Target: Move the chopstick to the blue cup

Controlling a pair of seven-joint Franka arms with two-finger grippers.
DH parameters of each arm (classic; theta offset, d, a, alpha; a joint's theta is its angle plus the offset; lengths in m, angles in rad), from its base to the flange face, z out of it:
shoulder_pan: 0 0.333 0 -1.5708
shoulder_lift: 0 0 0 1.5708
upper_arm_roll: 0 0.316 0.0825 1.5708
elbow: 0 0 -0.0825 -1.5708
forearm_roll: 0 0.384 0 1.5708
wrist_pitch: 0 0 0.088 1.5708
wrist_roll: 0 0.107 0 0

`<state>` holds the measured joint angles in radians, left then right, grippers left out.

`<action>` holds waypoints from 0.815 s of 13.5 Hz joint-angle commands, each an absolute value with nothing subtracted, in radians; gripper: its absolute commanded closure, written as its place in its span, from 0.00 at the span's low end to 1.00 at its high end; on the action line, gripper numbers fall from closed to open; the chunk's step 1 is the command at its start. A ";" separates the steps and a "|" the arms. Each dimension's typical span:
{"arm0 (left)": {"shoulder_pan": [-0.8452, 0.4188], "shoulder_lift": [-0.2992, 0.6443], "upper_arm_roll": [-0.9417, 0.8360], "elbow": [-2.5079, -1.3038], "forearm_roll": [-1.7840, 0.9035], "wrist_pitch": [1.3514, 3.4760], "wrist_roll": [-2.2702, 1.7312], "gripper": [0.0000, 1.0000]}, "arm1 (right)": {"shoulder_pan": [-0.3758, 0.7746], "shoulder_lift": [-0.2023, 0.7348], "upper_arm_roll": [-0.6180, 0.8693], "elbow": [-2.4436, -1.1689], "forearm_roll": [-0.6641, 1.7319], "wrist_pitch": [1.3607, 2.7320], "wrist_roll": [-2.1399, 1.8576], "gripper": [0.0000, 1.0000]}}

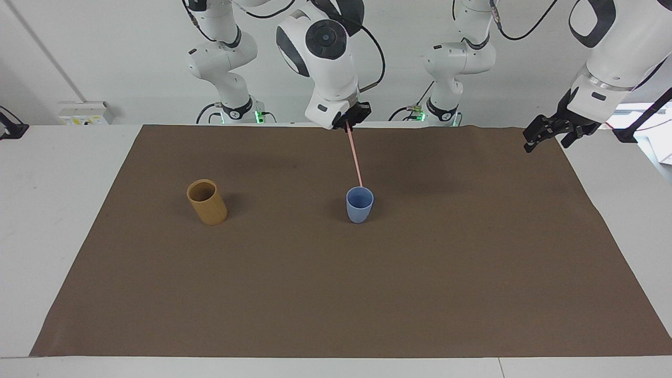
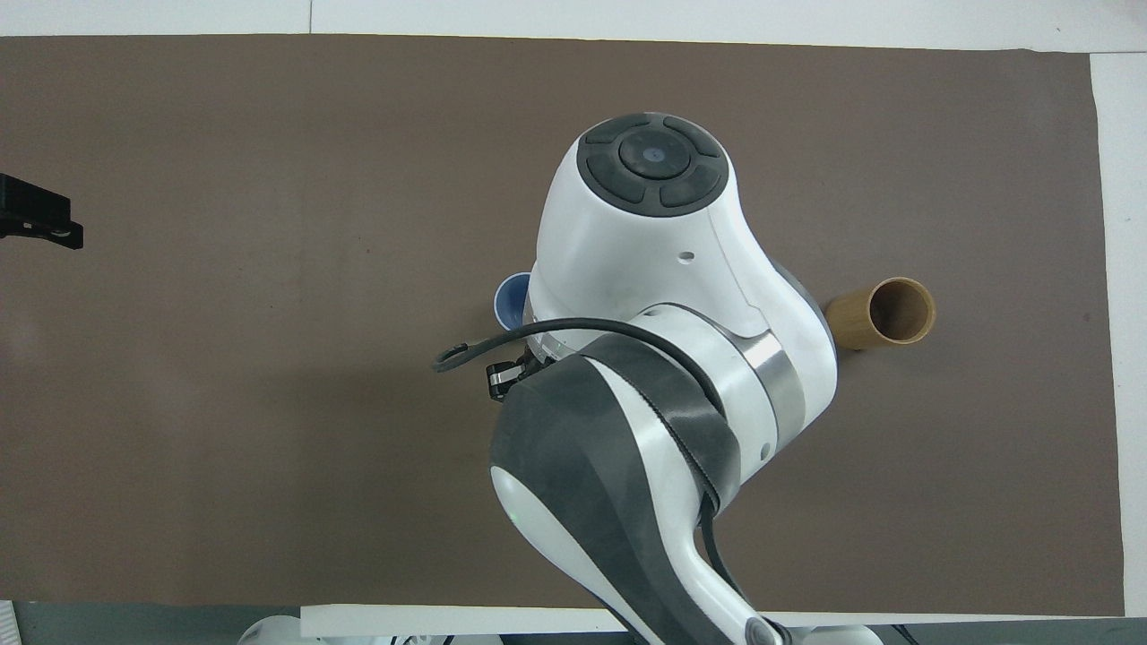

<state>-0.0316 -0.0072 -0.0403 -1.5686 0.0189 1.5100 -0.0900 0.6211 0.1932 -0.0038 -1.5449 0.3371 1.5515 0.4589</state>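
The light blue cup stands upright mid-table; in the overhead view only a sliver of it shows past the right arm. My right gripper is shut on the top of the pale pink chopstick, which hangs almost upright over the blue cup, its lower tip at the cup's rim. In the overhead view the arm hides the chopstick and most of that gripper. My left gripper waits in the air over the cloth's corner at the left arm's end; it also shows in the overhead view.
A taller tan cup stands upright toward the right arm's end of the table; it also shows in the overhead view. A brown cloth covers the table.
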 commanded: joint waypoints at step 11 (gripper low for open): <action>-0.029 -0.009 -0.040 -1.569 0.021 1.494 -0.092 0.00 | 0.611 0.091 -0.008 -1.776 0.327 1.868 0.449 0.03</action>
<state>-0.0316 -0.0072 -0.0403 -1.5686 0.0189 1.5098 -0.0900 0.6193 0.1336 -0.0122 -1.7152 0.3338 1.8219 0.4587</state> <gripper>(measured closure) 0.000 0.678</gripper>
